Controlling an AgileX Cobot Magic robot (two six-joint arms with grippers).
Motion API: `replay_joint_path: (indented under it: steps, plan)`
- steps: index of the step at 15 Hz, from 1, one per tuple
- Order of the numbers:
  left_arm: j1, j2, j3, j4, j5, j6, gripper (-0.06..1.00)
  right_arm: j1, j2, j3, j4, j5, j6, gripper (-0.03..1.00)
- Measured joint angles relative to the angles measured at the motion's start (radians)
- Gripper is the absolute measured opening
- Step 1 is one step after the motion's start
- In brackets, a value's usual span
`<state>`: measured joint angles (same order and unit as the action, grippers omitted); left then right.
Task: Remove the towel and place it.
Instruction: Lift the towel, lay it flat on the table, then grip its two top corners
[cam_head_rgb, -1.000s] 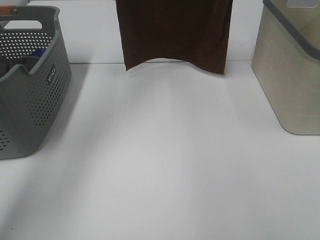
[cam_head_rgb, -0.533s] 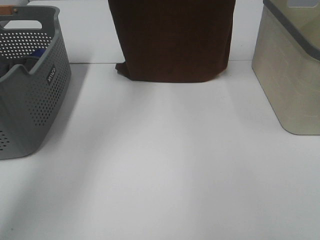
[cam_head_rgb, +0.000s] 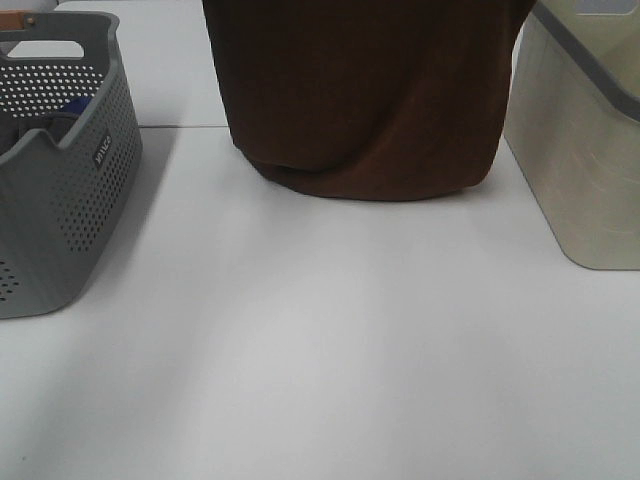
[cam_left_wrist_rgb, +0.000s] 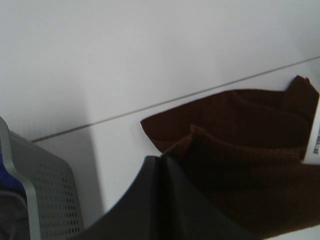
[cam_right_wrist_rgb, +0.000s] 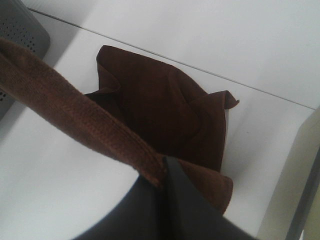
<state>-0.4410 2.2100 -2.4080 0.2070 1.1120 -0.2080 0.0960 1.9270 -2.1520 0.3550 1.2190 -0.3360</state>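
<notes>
**Towel lower, hem now heaped on the table**

Since half a second ago the towel (cam_head_rgb: 360, 100) has dropped and spread wider. Its lower edge now bunches on the white table (cam_head_rgb: 330, 350), between the gray basket (cam_head_rgb: 70, 200) and the beige bin (cam_head_rgb: 580, 150), nearer the bin. The left gripper (cam_left_wrist_rgb: 163, 161) is pressed together, pinching one upper edge of the cloth. The right gripper (cam_right_wrist_rgb: 164, 167) likewise nips the other edge

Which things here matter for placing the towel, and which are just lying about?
In the job: towel, bunching onto the table; left gripper and right gripper, both pinching it.
Lying about: basket with blue cloth inside; bin.
</notes>
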Motion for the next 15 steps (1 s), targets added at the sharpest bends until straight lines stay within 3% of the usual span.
replay_joint_path:
  steps: [4, 8, 12, 15]
  plan:
    - [0.002, 0.000, 0.000, -0.102, 0.092, 0.044, 0.00, 0.000, -0.007, 0.041, -0.009, 0.004, 0.131, 0.00]
    - [0.002, -0.036, 0.026, -0.198, 0.097, 0.056, 0.00, 0.000, -0.098, 0.238, -0.014, 0.002, 0.146, 0.00]
    - [-0.005, -0.180, 0.324, -0.207, 0.096, 0.055, 0.00, 0.000, -0.197, 0.495, 0.023, 0.000, 0.116, 0.00]
    - [-0.052, -0.284, 0.569, -0.207, 0.096, 0.052, 0.00, 0.000, -0.278, 0.681, 0.032, -0.001, 0.100, 0.00]
